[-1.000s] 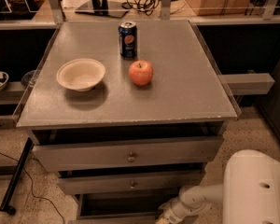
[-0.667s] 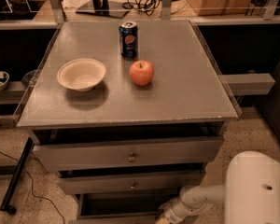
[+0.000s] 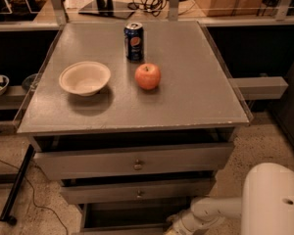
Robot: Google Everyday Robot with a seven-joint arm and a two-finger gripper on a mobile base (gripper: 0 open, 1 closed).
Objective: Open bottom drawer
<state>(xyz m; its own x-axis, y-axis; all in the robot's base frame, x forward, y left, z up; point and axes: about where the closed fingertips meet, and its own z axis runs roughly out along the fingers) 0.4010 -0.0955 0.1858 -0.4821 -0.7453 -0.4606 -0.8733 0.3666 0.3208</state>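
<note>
Gripper (image 3: 172, 228) sits at the lower edge of the camera view, at the foot of the cabinet, on the right-hand end of the bottom drawer (image 3: 118, 229). Most of it is cut off by the frame edge, so whether it is open or closed, or has hold of anything, cannot be told. The white arm (image 3: 211, 211) runs to it from the robot's body (image 3: 273, 199) at lower right.

The bottom drawer is the lowest of three. Only a thin grey strip of it and a left side wall show, with a dark hollow between them and the middle drawer (image 3: 137, 193). That suggests it stands partly out, though this is a judgement. Its knob is not in view.

Handling, as judged: a rigid box on runners, light if empty, contents unseen. It should slide straight out and may bind if pulled from one end. The central knob is the proper hold. It is small, round and likely smooth metal, so a pinch there could slip. Pull level and square to the front.

Above it is the middle drawer (image 3: 133, 163), whose knob shows. The tabletop (image 3: 196, 102) carries a bowl (image 3: 84, 77), an apple (image 3: 147, 76) and a soda can (image 3: 134, 41), all well apart from the gripper. A sharp tug could set the apple rolling.
</note>
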